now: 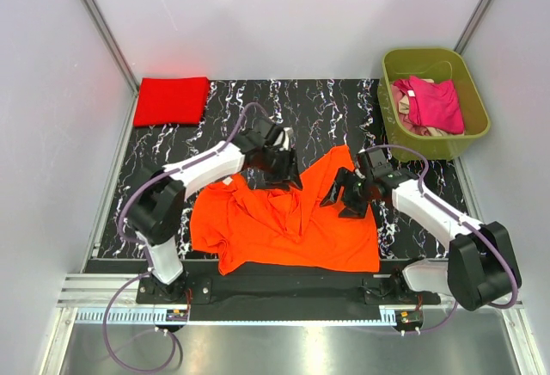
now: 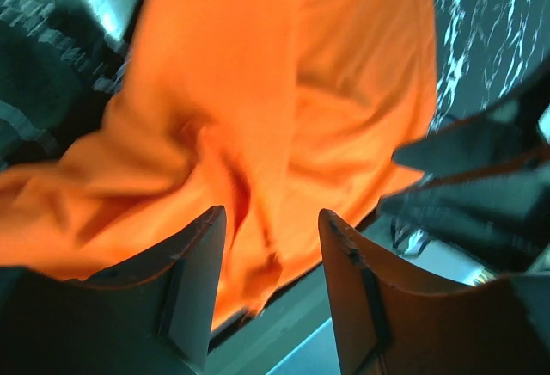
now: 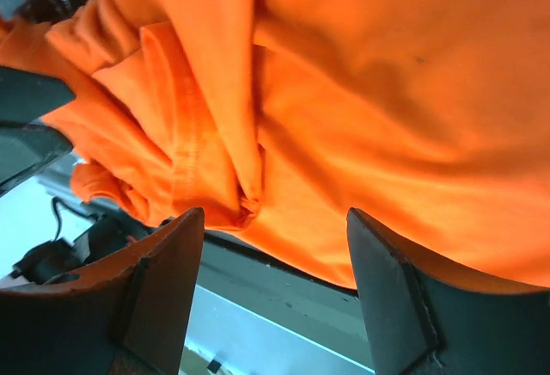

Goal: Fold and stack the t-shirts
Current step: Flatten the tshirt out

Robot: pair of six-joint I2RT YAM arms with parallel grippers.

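Overhead, jaws unclear; wrist views show both jaws parted over orange t-shirt [image 1: 288, 230].

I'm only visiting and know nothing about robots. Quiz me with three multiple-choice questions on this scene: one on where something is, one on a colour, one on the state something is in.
1. Where does the folded red t-shirt lie?
A. At the far left corner of the table
B. Inside the green tub
C. Hanging off the near edge

2. What colour is the near t-shirt?
A. Beige
B. Orange
C. Blue

3. How does the near t-shirt lie?
A. Folded into a neat square
B. Opened out but rumpled
C. Rolled into a tight ball

Answers:
1 A: the top view shows it on the dark surface at far left.
2 B: it is bright orange in all three views.
3 B: the cloth is spread wide, with bunched folds and creases.
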